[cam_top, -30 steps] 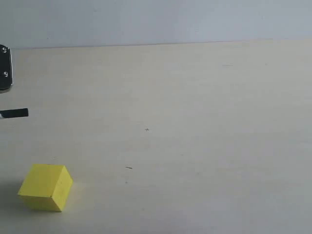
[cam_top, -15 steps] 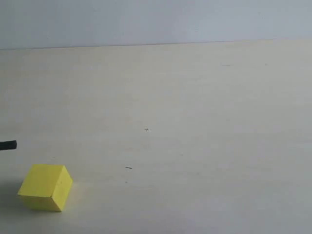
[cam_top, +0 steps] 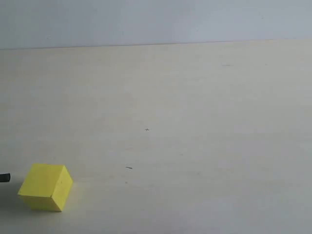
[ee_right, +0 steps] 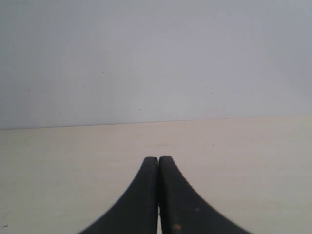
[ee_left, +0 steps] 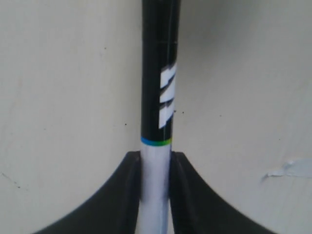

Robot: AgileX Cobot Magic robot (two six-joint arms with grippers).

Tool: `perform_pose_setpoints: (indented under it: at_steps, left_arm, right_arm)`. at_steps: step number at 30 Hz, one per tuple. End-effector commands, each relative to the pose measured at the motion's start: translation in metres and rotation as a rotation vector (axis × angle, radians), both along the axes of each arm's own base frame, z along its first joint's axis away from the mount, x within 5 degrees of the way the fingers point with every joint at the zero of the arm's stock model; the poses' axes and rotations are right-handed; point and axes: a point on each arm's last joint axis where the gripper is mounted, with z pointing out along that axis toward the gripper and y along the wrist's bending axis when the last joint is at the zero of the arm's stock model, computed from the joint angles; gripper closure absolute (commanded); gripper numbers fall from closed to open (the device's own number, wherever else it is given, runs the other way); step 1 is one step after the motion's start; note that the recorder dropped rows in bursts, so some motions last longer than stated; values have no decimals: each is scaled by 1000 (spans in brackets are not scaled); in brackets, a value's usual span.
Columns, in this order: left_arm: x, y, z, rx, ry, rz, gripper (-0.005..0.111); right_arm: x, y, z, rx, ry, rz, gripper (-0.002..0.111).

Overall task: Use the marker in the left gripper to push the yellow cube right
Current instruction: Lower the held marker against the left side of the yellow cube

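The left tool clamps the marker by its barrel; the tip sits just left of the cube, near-left on the worktop. An off-centre push may spin the cube or slip past

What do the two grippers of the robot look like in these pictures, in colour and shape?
Both are plain black. The left gripper has two smooth fingers that curve outward and widen toward the base. The right gripper has the same curved shape, with rounded tips. No cables, markings or arm parts are visible.
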Motion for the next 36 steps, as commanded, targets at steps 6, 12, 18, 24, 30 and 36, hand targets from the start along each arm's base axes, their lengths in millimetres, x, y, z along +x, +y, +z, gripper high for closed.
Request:
perform_pose_setpoints:
  at_steps: [6,12,18,24,30,36]
  left_arm:
    - [6,-27,-11,-2,-18,-22,107]
    - [10,-60,-8,-8,-30,-134,107]
    - [8,-54,-7,57,0,-135,107]
    - [3,-35,-5,141,78,-105,107]
    - [2,-53,-5,132,59,-172,107]
    - [-4,-88,-5,91,58,-270,107]
  right_arm:
    - [0,0,-1,-5,-5,1,108]
    - [0,0,-1,-5,-5,1,108]
    - [0,0,-1,-6,-5,1,108]
    - [0,0,-1,-4,-5,1,108]
    - [0,0,-1,-4,-5,1,108]
    - [0,0,-1,-4,-5,1,108]
